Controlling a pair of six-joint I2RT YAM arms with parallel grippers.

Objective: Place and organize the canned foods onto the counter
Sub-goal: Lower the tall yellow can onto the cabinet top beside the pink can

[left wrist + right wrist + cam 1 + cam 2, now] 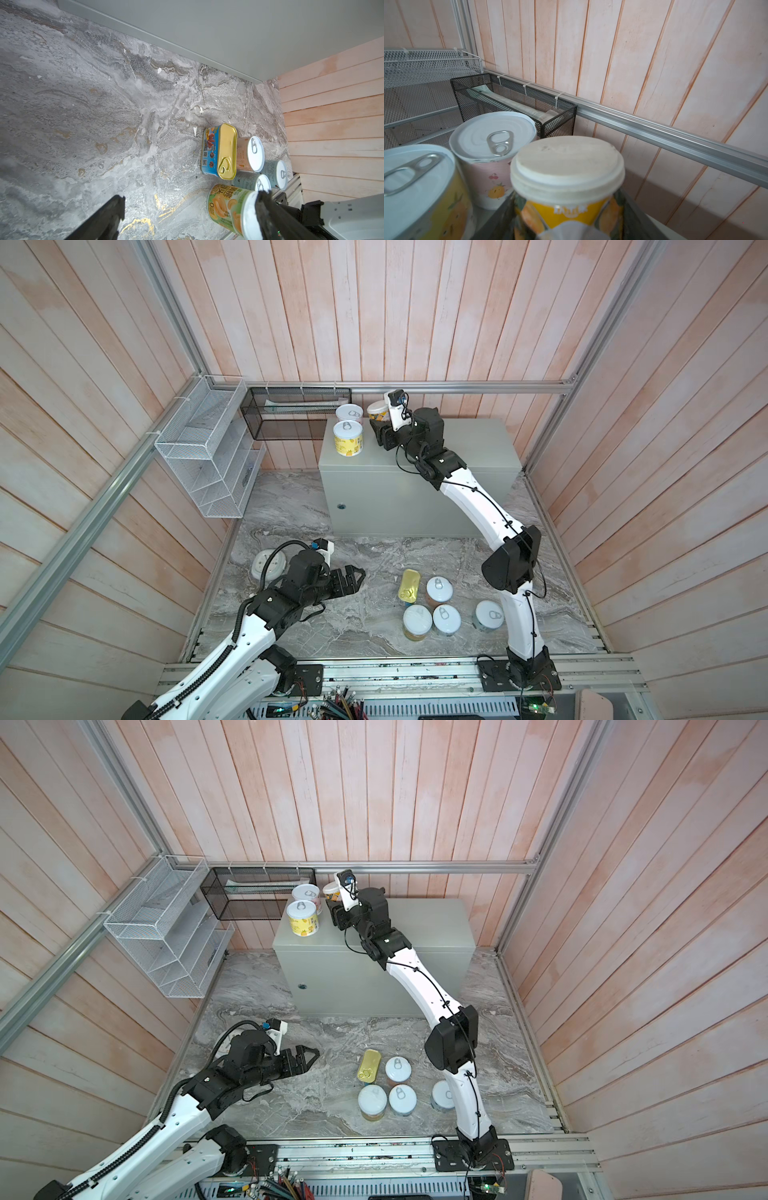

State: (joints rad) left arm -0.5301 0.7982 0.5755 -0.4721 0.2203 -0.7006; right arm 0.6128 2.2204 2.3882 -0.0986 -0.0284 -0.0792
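Wrist views against top views: side labels can be read only in the wrist views.

- Right wrist view: the held can [566, 166] is seen with a cream lid and a yellow-orange label, with dark fingers [635, 220] pressed against its sides. In both top views most of it is covered by the wrist camera.
- The right gripper [377, 420] is closed partway on the held can, over the left rear part of the counter [478, 443]. Whether the can's base touches the counter cannot be told.
- Left wrist view: a blue side label is shown on the gold tin [226, 151]. A green-and-yellow can [226, 207] is partly covered by one finger.
- The left gripper [358, 576] is held wide open with nothing in it, above the marble floor [291, 506] in front of the counter's left end.

On the counter's left rear corner, just beside the held can, a pink can [350, 411] and a yellow can [348, 438] are stood upright.

In front of the counter, the gold tin, the green-and-yellow can, an orange can [439, 588] and a blue can [446, 619] are clustered. A second blue can [489, 614] is partly hidden by the right arm.

Containers:
- A black mesh basket [291, 414] left of the counter holds a long pale item [519, 104], not identified.
- Contents of the white wire rack [203, 456] cannot be made out.

A round white power socket block is half covered by the left arm.
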